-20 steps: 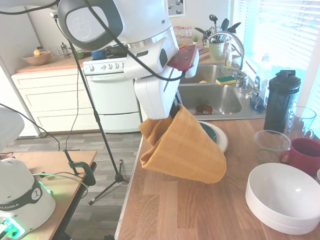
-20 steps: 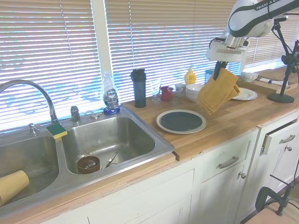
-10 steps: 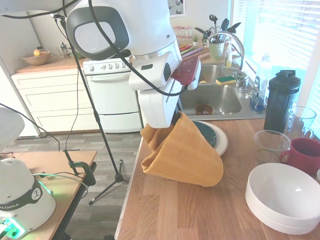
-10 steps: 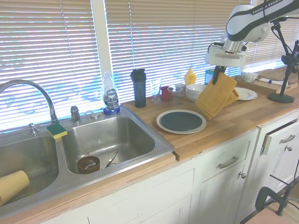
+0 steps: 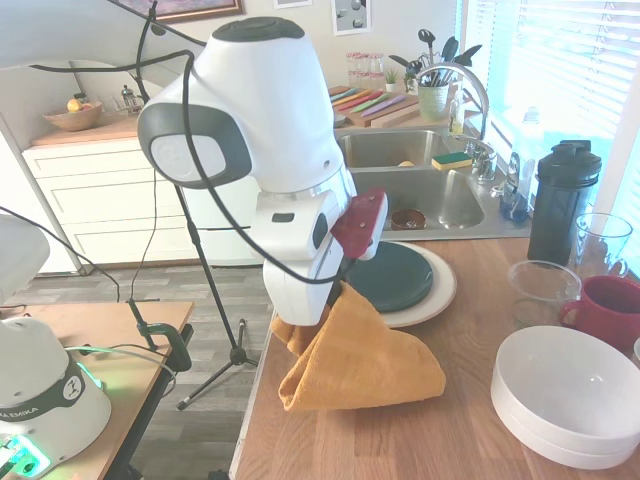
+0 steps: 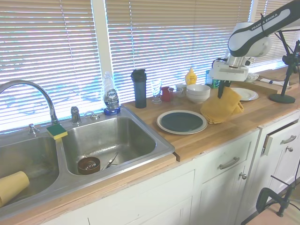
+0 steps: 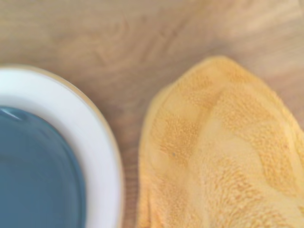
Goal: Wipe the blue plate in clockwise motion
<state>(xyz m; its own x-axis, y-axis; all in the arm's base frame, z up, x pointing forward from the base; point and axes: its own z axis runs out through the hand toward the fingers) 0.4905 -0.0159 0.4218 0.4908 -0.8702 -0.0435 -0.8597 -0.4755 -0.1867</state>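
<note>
Robot hand (image 6: pixel 221 92) grasping a soft, limp yellow cloth (image 5: pixel 358 352) resting on the bench (image 5: pixel 420 430) just beside the blue plate (image 5: pixel 392 277), which looks glossy, rigid and breakable.

Blue plate (image 5: pixel 392 277): glossy dark teal. Plate beneath (image 5: pixel 437 290): cream-white. Cloth (image 5: pixel 360 352): mustard yellow, faint woven check. Worktop (image 5: pixel 400 430): light brown wood grain. Bowl (image 5: pixel 570 392): white. Mug (image 5: pixel 610 308): dark red. Shaker bottle (image 5: pixel 563 200): black.
</note>
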